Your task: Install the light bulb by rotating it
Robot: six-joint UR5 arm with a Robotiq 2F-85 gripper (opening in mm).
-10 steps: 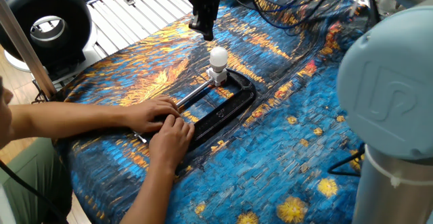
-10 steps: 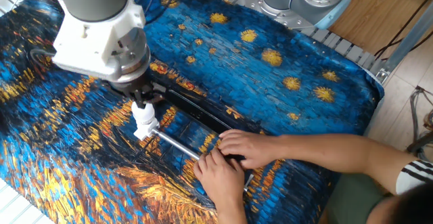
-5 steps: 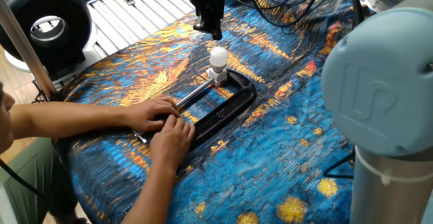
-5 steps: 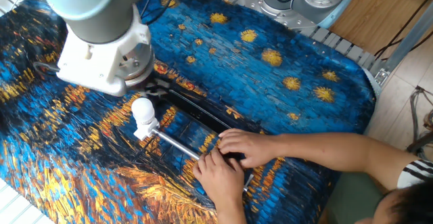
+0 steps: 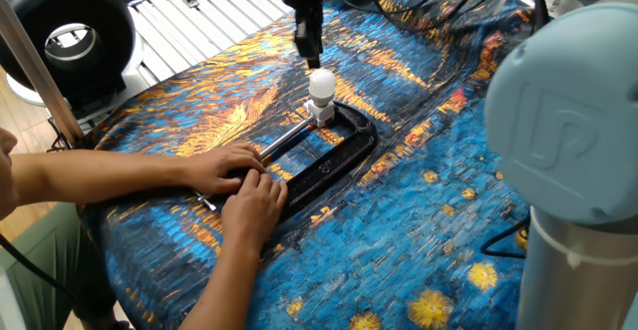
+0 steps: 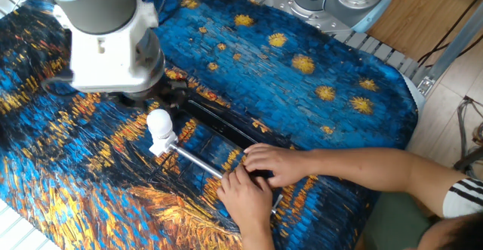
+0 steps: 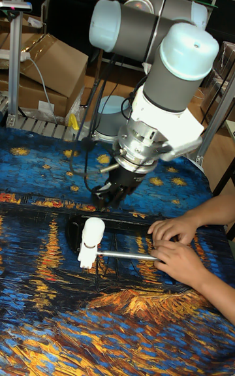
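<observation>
Near the middle of the worktop, on the painted blue-and-orange cloth: light bulb standing upright on its white socket base, seated at the far end of the black C-clamp. Clamp lying flat on the cloth, its silver screw rod running toward the person's two hands, both resting on the near end of the clamp.

Hand hovering just above and slightly behind the bulb in one fixed view, not touching it; a sliver of cloth showing between fingertip and bulb top. Fingers pointing down, appearing narrow and close together from this side, but the gap between them not resolving: cannot tell whether spread or closed. Holding nothing.

From the other fixed view: wrist housing covering the hand almost entirely, only a dark part showing at its lower edge; bulb lying clear just beside that edge, fully visible with the socket base below it.

From the tall fixed view: hand showing as a dark blurred shape beyond the bulb, tips sitting higher in frame than the bulb top, bulb apart from it and nearer the camera. Forearms entering from the right edge, fingers lying on the rod.
</observation>
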